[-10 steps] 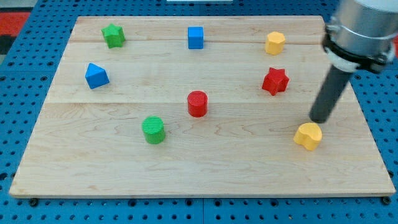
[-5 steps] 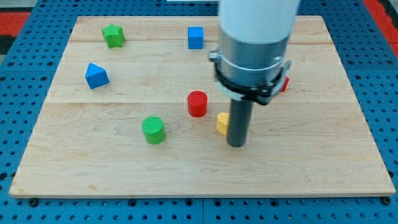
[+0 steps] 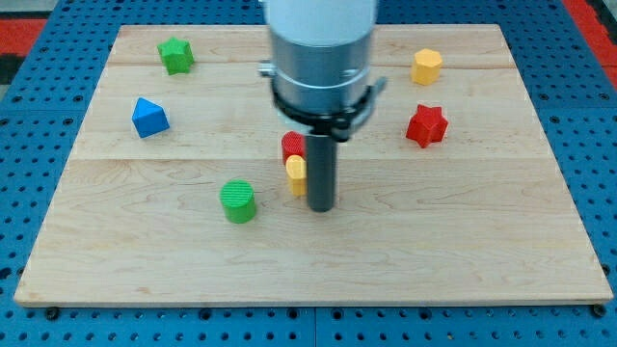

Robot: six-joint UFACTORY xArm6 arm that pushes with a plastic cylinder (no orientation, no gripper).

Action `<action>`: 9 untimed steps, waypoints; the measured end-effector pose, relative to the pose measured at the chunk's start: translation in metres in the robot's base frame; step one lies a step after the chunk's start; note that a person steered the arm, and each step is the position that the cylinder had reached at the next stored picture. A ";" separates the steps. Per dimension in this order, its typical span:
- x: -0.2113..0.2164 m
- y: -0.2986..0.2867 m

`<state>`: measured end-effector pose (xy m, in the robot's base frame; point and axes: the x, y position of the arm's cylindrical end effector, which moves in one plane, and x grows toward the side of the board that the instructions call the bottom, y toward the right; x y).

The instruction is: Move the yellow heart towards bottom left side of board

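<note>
The yellow heart [image 3: 295,175] lies near the board's middle, its right edge hidden behind my rod. My tip [image 3: 321,207] rests on the board just to the heart's right, touching or nearly touching it. The red cylinder [image 3: 292,146] stands right above the heart, against it, partly hidden by the arm. The green cylinder [image 3: 237,201] is a short way to the heart's left and a little lower.
A blue triangular block [image 3: 149,117] is at the left. A green star [image 3: 175,55] is at the top left. A yellow hexagon [image 3: 427,66] is at the top right and a red star [image 3: 426,125] below it. The wooden board [image 3: 116,260] lies on a blue pegboard.
My rod has swept leftward from the board's right side, pushing the yellow heart from the lower right to the middle. The red cylinder has shifted slightly left. The arm now hides the blue cube.
</note>
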<state>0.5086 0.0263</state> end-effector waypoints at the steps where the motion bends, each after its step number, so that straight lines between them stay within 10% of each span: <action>1: -0.023 0.013; 3: -0.026 -0.120; 9: -0.094 -0.196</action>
<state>0.4145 -0.1700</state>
